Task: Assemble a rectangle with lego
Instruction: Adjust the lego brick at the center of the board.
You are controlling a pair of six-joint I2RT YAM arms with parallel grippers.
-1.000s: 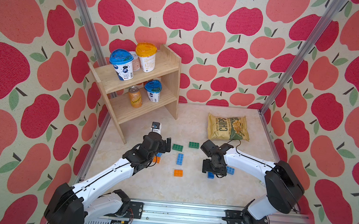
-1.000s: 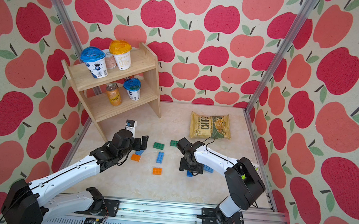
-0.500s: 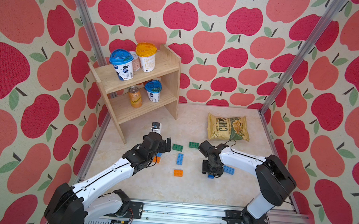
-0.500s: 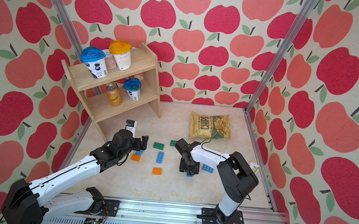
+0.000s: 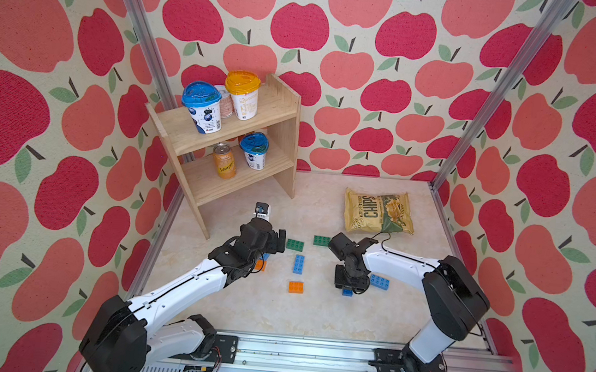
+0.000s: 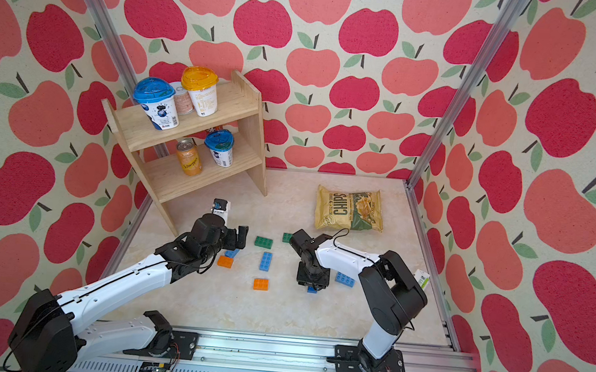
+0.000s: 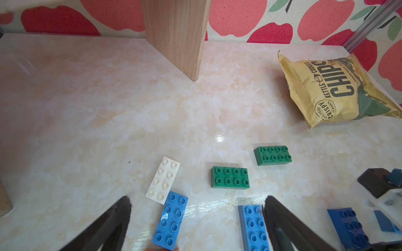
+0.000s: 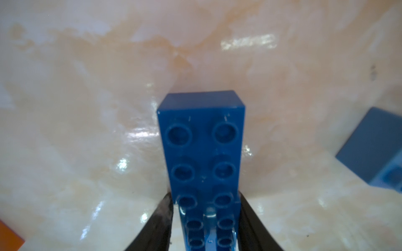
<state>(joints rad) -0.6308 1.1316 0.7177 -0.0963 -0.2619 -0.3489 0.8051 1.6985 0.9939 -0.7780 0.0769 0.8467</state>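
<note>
The dark blue brick [image 8: 202,152] lies on the table [image 8: 87,108] just right of centre in both top views, under the right gripper [image 8: 205,202] — its long axis runs straight ahead from the fingers [image 8: 161,228], which pinch its two long sides around the middle. The left gripper [image 7: 197,198], splayed and empty, hangs well left — the farther arm.

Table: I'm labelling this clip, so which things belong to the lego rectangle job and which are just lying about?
Job: dark blue brick in the right gripper, blue bricks, green bricks, orange bricks, white brick.
Lying about: shelf, cups, can, chips bag, carton.
</note>
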